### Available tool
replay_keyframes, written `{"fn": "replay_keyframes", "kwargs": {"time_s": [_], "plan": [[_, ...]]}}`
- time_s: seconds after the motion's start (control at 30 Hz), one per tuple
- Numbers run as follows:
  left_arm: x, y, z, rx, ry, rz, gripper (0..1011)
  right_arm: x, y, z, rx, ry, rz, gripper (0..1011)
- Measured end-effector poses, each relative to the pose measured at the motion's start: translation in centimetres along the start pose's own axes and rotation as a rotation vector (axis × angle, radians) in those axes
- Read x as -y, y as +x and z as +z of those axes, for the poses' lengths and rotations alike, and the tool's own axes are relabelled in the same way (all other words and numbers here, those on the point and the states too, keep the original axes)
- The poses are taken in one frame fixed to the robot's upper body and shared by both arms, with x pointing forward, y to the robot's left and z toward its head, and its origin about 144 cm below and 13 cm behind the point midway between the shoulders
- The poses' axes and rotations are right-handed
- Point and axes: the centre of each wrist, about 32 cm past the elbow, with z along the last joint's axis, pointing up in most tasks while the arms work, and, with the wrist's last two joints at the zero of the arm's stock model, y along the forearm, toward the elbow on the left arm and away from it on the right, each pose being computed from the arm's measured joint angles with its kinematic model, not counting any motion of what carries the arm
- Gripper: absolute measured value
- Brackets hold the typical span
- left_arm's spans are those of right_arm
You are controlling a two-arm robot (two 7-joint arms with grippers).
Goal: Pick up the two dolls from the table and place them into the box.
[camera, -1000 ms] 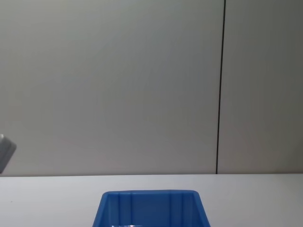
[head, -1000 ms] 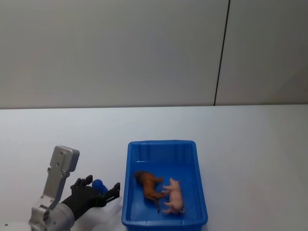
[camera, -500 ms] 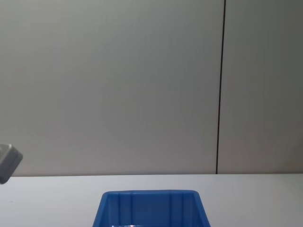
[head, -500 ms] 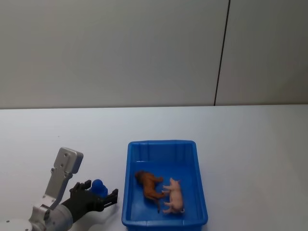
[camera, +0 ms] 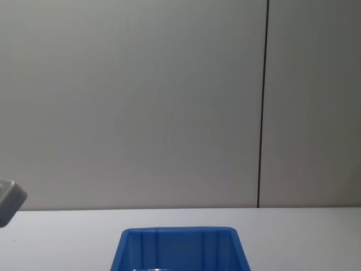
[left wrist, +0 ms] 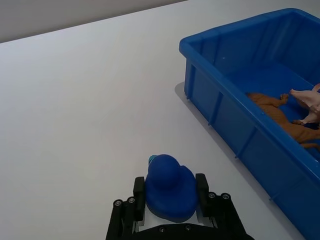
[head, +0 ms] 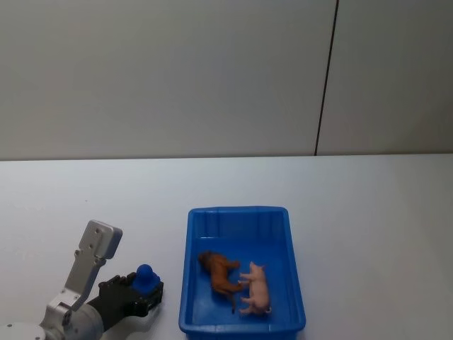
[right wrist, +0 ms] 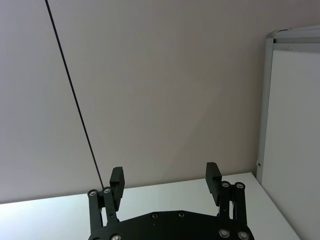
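Both dolls lie inside the blue box [head: 237,210] near its front end. The reddish-brown doll [head: 219,273] is on the left and the pale pink doll [head: 256,289] touches it on the right. In the left wrist view the brown doll [left wrist: 280,117] and the pink doll [left wrist: 307,97] show past the box wall [left wrist: 235,130]. My left gripper [head: 145,285] hovers over the table [head: 368,212] just left of the box, shut on a small blue toy duck [left wrist: 167,175]. My right gripper [right wrist: 165,175] is open, empty, and faces the wall.
The box's far rim [camera: 177,230] shows low in the chest view, with a grey link of my left arm [camera: 8,200] at the left edge. A grey wall with a dark vertical seam [head: 325,78] stands behind the table.
My left gripper has closed on the blue duck beside the box's left wall. The dolls and box have not moved.
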Motion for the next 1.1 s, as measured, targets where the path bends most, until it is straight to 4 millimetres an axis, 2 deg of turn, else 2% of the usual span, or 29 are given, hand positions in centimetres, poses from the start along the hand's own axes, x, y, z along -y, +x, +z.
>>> {"fn": "replay_keyframes", "kwargs": {"time_s": [0.07,0.57,0.77,1.1], "plan": [[0.0,0.0,0.0,0.001,0.002,0.0,588,0.0,0.0,0.0,0.0,0.0,0.0,1001],[-0.9,0.0,0.8,0.028,-0.077,0.041,484,0.0,0.0,0.0,0.0,0.0,0.0,1001],[-1.5,0.1,1.9,0.046,-0.149,0.062,443,0.0,0.0,0.0,0.0,0.0,0.0,1001],[-2.3,0.3,4.8,0.078,-0.267,0.028,375,0.0,0.0,0.0,0.0,0.0,0.0,1001]]}}
